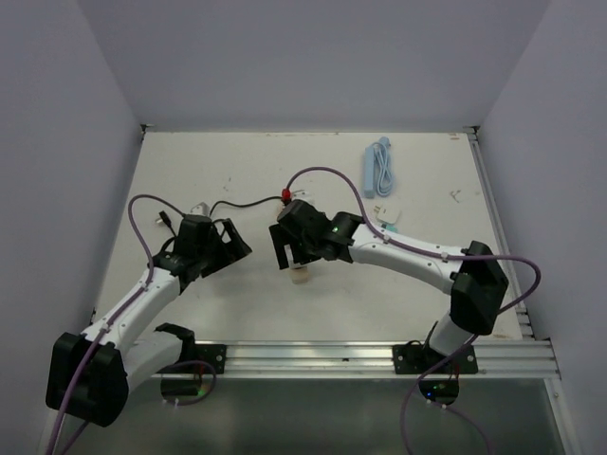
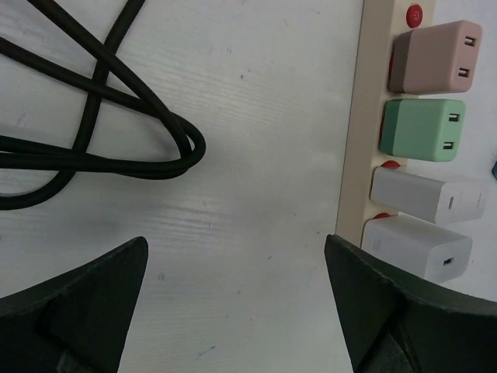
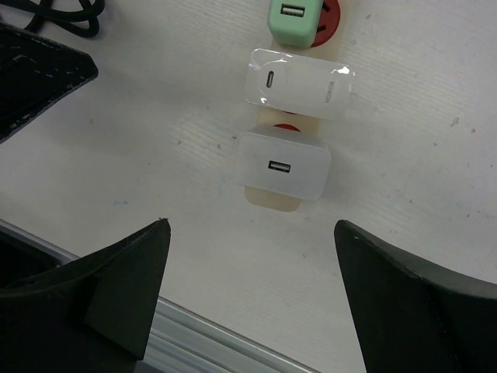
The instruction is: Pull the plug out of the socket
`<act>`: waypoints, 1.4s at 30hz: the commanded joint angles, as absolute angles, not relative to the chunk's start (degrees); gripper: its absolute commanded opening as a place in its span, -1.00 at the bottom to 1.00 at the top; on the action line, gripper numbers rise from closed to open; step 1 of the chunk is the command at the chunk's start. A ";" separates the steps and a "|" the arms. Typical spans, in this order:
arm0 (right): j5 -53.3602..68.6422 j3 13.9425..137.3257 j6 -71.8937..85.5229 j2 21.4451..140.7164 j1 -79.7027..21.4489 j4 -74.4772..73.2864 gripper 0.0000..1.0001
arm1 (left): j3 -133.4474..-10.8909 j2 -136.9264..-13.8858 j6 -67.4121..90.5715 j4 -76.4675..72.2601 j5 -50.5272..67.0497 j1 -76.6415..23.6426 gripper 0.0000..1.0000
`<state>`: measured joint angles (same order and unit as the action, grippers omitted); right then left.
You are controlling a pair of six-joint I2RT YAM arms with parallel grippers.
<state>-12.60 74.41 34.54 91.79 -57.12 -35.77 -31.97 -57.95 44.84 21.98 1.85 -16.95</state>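
1. Closest to the lens on the right wrist: right gripper point(image 3: 250, 249), jaws spread wide, holding nothing, poised directly above the near end of the power strip point(image 3: 272, 200).
2. Framed between those fingers: white plug point(image 3: 283, 165), seated in the nearest socket of the row. Probably the one to pull, judging by that alignment.
3. Farther along the strip, in order: glossy white adapter point(image 3: 299, 84), green adapter point(image 3: 293, 15), pink adapter point(image 2: 435, 58). All pushed home; no empty socket visible.
4. Left gripper point(image 2: 234, 249), equally wide and empty, hovering just left of the strip over bare table point(image 2: 233, 155). Likely stationed there to pin the strip down during the pull.
5. Black cable point(image 2: 101, 148) looped at far left, apart from both grippers.
6. No bins or trays in sight; only the strip as a holder, with four adapters plugged in.
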 commanded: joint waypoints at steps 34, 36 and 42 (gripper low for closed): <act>-19.08 85.97 41.48 109.52 -56.52 -41.67 0.31 | -24.17 -55.10 43.59 13.63 13.27 -14.68 0.97; -18.46 84.65 41.83 108.99 -56.25 -40.61 0.19 | -23.64 -55.37 43.68 12.48 13.80 -14.68 0.97; -16.79 81.13 42.80 106.00 -54.58 -37.80 -0.45 | -20.48 -56.60 45.52 5.90 18.19 -14.85 0.97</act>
